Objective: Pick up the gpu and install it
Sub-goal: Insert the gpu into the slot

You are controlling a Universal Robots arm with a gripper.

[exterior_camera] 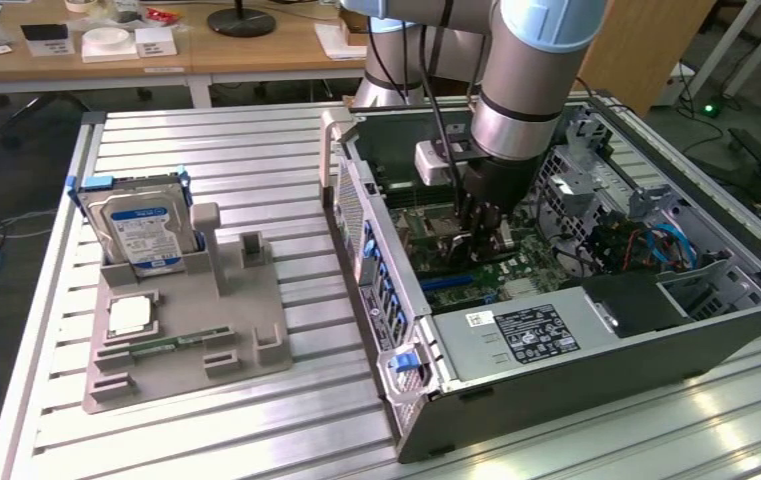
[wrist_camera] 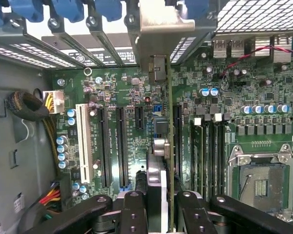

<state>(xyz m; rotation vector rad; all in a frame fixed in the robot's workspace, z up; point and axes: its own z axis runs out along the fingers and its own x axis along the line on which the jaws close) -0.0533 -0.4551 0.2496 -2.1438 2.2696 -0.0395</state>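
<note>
**Gripper holding the gpu on edge over the motherboard**

The arm (exterior_camera: 527,90) is reaching down into the open computer case (exterior_camera: 594,330), which is lying on its side on the slotted aluminium surface (exterior_camera: 220,150). The gripper (exterior_camera: 480,232) is hanging over the middle of the board inside the case.

In the wrist view the gripper (wrist_camera: 162,204) is closing on the gpu (wrist_camera: 161,141), with one black finger (wrist_camera: 136,207) pressing on each side of the card. The gpu is standing on edge over the green motherboard (wrist_camera: 112,87), with its silver bracket (wrist_camera: 158,31) sitting at the case's rear wall among the blue slot clips (wrist_camera: 68,9). Its thin green edge is running just beside a long black expansion slot (wrist_camera: 177,141). Whether it is seated there cannot be told.

A white slot (wrist_camera: 81,141) is lying further off on one side, and the empty CPU socket (wrist_camera: 259,183) on the other. The white printing on the board is too small to read.

In the exterior view, a grey fixture tray (exterior_camera: 240,320) is sitting at 9 o'clock from the case. It is holding an upright hard drive (exterior_camera: 140,225) with a blue label, a CPU (exterior_camera: 131,315) and a memory stick (exterior_camera: 173,345). The drive's label is showing no readable words. The power supply (exterior_camera: 527,335), at 6 o'clock from the gripper, is carrying a black-and-white sticker, also illegible.
</note>
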